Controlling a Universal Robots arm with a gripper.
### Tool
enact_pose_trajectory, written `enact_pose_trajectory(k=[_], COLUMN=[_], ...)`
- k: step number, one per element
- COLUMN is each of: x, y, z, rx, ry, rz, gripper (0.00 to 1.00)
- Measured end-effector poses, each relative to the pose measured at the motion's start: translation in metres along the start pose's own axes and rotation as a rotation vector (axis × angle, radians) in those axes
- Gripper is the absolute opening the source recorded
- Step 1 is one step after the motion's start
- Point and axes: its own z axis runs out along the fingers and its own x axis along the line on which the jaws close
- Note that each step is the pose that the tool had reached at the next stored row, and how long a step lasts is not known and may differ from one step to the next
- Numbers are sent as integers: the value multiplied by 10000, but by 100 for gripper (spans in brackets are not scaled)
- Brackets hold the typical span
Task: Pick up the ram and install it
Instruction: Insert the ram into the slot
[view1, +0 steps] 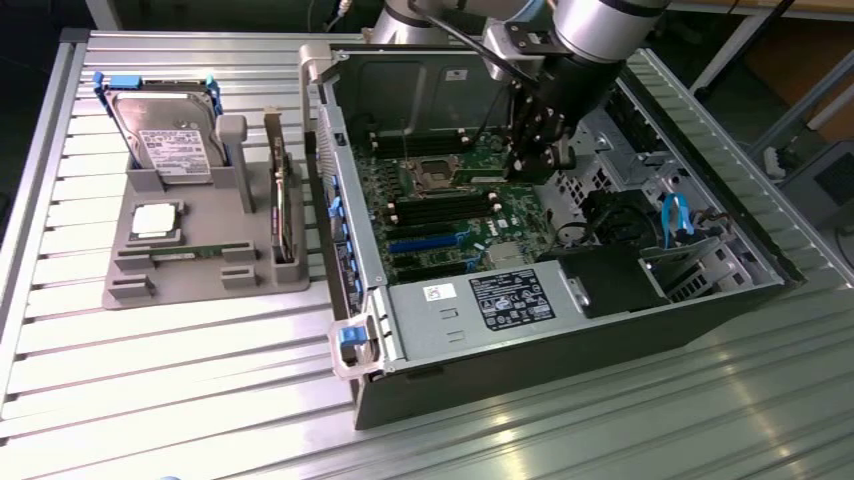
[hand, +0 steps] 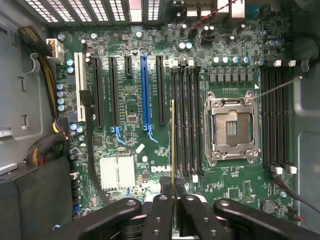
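Note:
The ram (hand: 172, 145) shows edge-on in the wrist view as a thin green-and-yellow strip, and my gripper (hand: 173, 200) is shut on it between its black fingers (hand: 160, 215). It hangs lengthwise over the black memory slots (hand: 185, 120) beside the open processor socket (hand: 231, 127), in line with the outermost slot. Whether it touches the slot I cannot tell. In the exterior view my gripper (view1: 534, 170) reaches down into the open computer case (view1: 561, 330), just above the motherboard (view1: 454, 220).
A grey parts tray (view1: 200, 280) lies at the exterior view's left. It holds a hard drive (view1: 167, 140), a square silver processor chip (view1: 156, 220), an upright expansion card (view1: 278, 200) and a green stick (view1: 187, 252). Case walls, power supply (view1: 501, 300) and cables (hand: 47, 100) hem in the board.

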Motion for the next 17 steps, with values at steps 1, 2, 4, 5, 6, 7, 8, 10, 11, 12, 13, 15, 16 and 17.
enact_pose_trajectory(k=[1,2,4,5,6,7,8,10,11,12,13,15,16,17], x=[1,1,2,3,4,6,6,11,12,13,16,6,-14,-36], y=[0,-1,1,3,7,23,34,67,73,80,95,175,229,270], z=[11,16,34,48,59,73,86,144,174,202,240,299,336,372], rx=[0,0,1,1,0,0,0,0,0,0,0,1,4,5], ry=[0,0,-1,0,0,0,-1,0,1,-1,-1,4,6,6], rz=[0,-1,2,0,1,1,0,0,0,-1,0,-2,-26,-32], gripper=[11,11,11,11,11,11,11,11,11,11,11,11,11,11])
